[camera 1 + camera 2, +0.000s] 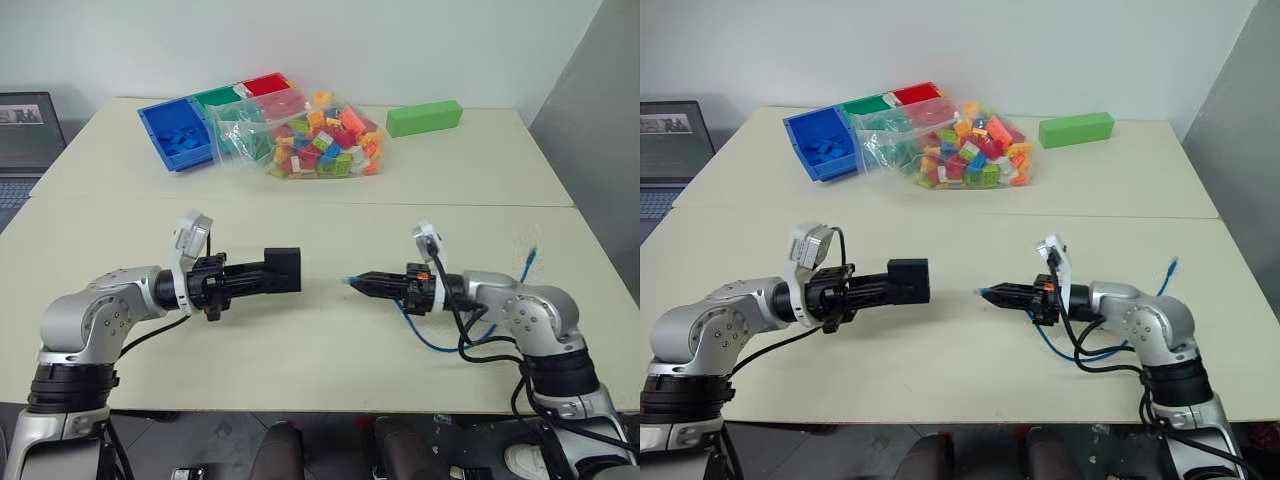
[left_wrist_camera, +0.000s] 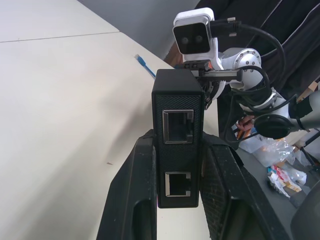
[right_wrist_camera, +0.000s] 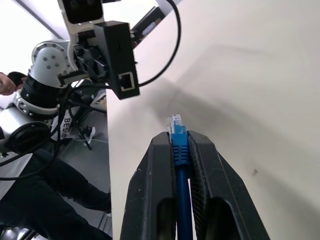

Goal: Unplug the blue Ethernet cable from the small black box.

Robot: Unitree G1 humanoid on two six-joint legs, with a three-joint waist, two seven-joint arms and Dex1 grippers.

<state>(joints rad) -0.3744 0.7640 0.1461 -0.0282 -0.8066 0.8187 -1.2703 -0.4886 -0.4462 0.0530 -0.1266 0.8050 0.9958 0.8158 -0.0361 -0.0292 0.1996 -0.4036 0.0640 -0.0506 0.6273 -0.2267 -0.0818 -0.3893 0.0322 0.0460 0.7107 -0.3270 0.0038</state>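
two grippers face each other above the near part of the pale table (image 1: 300,370), with a clear gap between them. the left gripper (image 1: 262,274) points right, its jaws pinching the small black box (image 1: 283,269), which is held off the table. in the left wrist view the box (image 2: 178,135) stands between the fingers (image 2: 129,200) and shows two ports, one above the other, both with nothing plugged in. the right gripper (image 1: 362,284) points left, its jaws pinching the blue ethernet cable (image 1: 425,335) just behind its plug. in the right wrist view the plug end (image 3: 176,131) sticks out past the fingertips (image 3: 159,150) and is apart from the box (image 3: 119,60). the rest of the cable droops in a loop below the right wrist and runs along the table to its other end (image 1: 530,262), which lies near the right edge.

on the far part of the table, left of centre, stands a row of open bins. the blue bin (image 1: 160,125) holds loose blue bricks (image 1: 185,140); the green bin (image 1: 215,97) and the red bin (image 1: 265,83) stand to its right, their contents partly hidden. a clear plastic bag (image 1: 232,128) lies against them, full of small building bricks (image 1: 320,140) in many colours. to the right of the bag lies a long green block (image 1: 424,117). a laptop (image 1: 28,135) sits at the far left, beyond the table's edge.
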